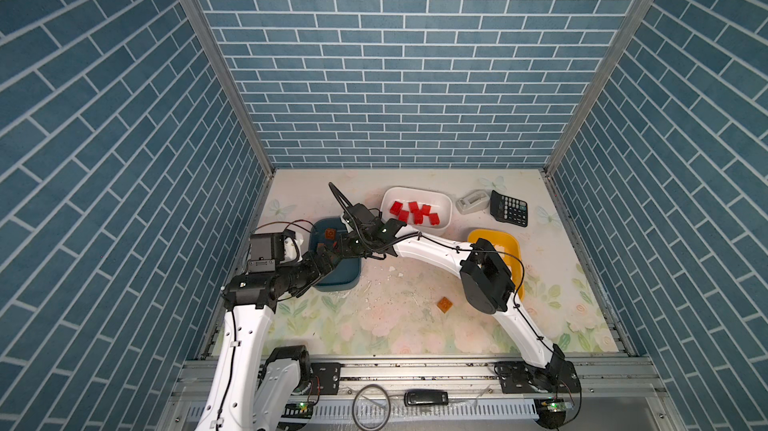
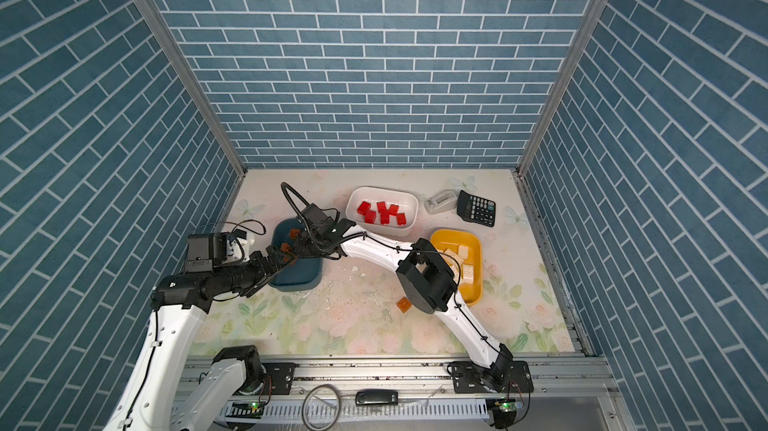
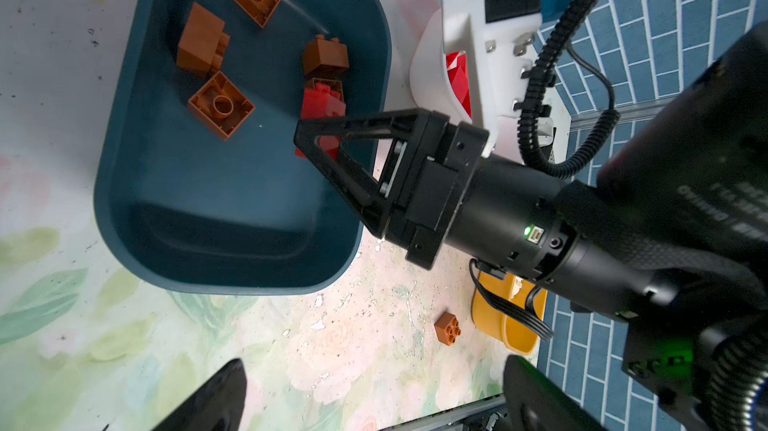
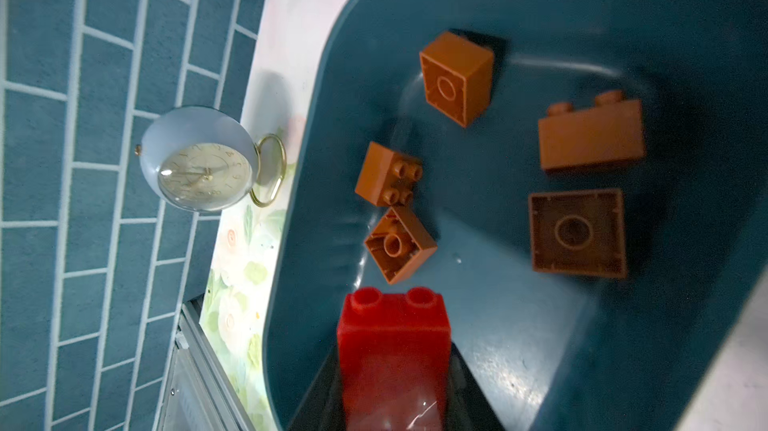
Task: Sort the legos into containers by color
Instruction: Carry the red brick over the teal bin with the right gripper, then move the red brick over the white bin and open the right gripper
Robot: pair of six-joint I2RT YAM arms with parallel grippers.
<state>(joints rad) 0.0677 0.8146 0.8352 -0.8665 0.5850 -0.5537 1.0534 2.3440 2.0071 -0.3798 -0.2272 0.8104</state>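
From above, both arms meet over the blue tub (image 1: 337, 283) at the left of the table (image 1: 399, 325). In both top views the right gripper (image 1: 341, 247) reaches across the middle to it, and the left gripper (image 1: 326, 258) hangs over the tub's near left edge. What sits between either pair of jaws is too small to make out from up here. A heap of red bricks (image 1: 415, 213) lies in the white tub (image 1: 415, 192) at the back. In a top view, cream bricks (image 2: 461, 260) lie in the yellow tub (image 2: 453, 238). A loose brown brick (image 1: 444, 305) sits alone on the table, well apart from both grippers. A tape dispenser (image 1: 471, 201) and a calculator (image 1: 509, 208) lie at the back right.

The left wrist view shows that arm's own fingers (image 3: 208, 400) spread wide with nothing between them. Beyond them the right gripper's jaws pinch a red brick (image 3: 322, 107) inside the blue tub's outline, close beside the brown bricks (image 3: 220, 105).

In the right wrist view the red brick fills the gap between the jaws, clamped on both sides with its studs pointing away from the gripper. Five brown bricks lie on the tub floor beyond it, the nearest just past the studs. I cannot tell whether the red brick touches the floor. A small clock (image 4: 199, 159) stands by the wall.
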